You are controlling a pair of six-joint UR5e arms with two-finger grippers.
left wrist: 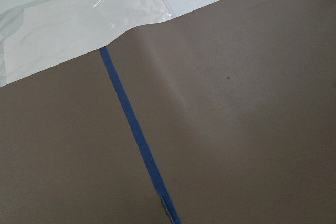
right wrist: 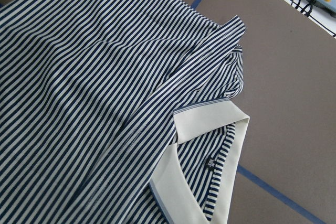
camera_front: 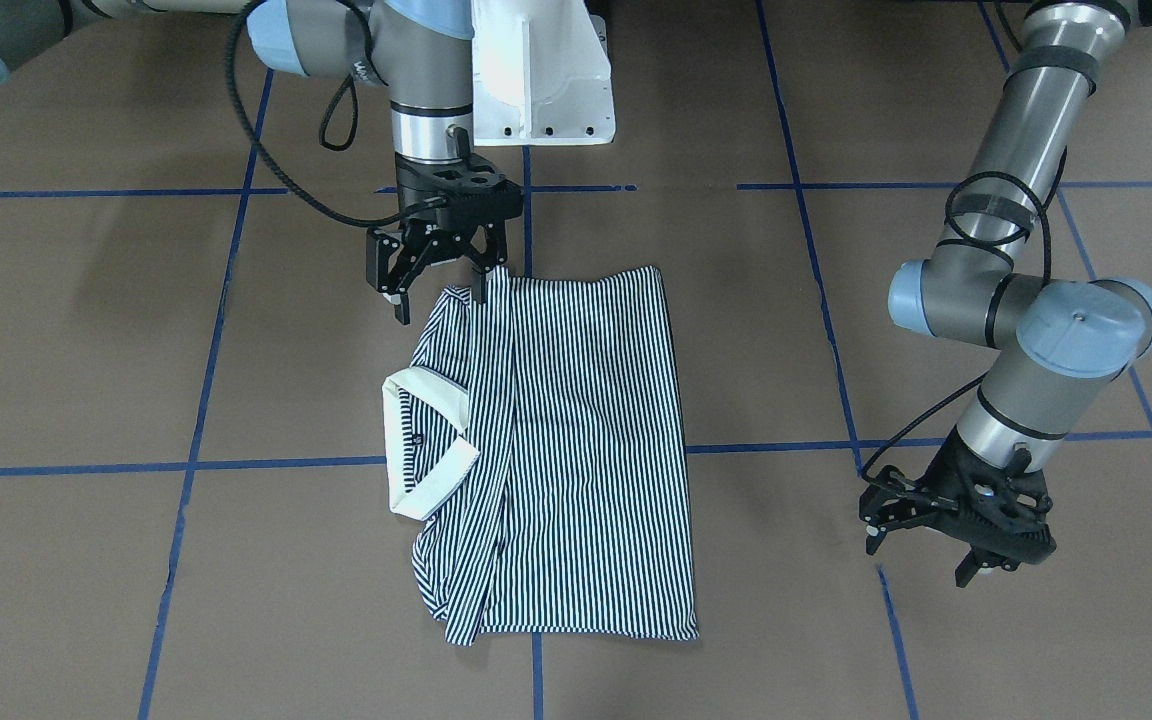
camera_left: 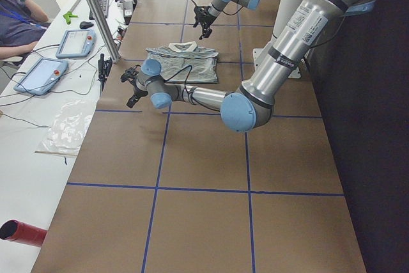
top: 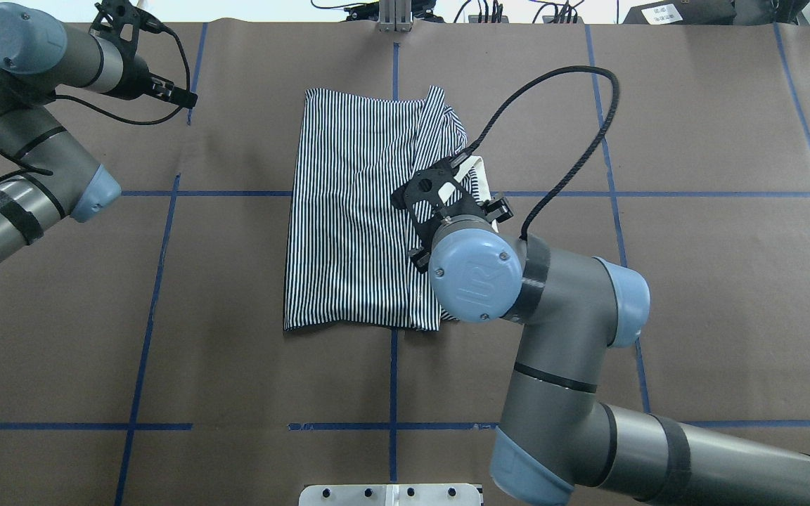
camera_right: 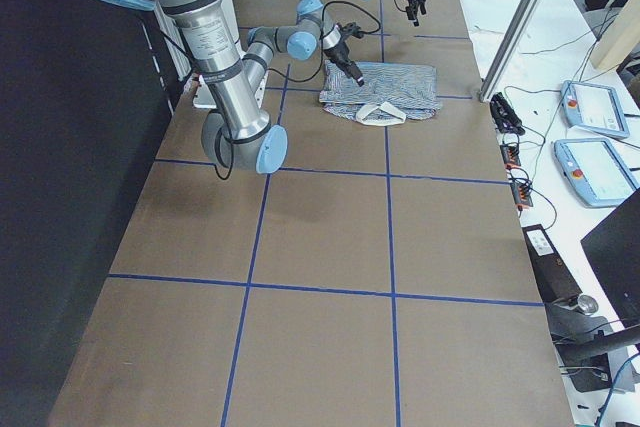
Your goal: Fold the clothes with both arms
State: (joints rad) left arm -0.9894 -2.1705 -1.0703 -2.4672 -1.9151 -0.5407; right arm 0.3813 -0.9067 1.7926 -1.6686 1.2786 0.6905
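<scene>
Polo shirt (camera_front: pixel 586 430): part-folded, collar (camera_front: pixel 441 470) out at side.
R gripper (camera_front: pixel 441 295): jaws wide, high above collar; pinch all layers, lift slow.
L gripper (camera_front: pixel 921 558): wide, empty, well apart.

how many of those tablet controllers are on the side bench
2. Both lie on the white bench beside the table: the far tablet and the near tablet, side by side in the right-side view. Others may sit out of frame.

Overhead, my right arm (top: pixel 560 295) hides most of the shirt's (top: pixel 349 211) collar (top: pixel 481 177); my wrist view crops the shirt, and the tiny mark (right wrist: pixel 211 163) by the collar is unreadable.
</scene>
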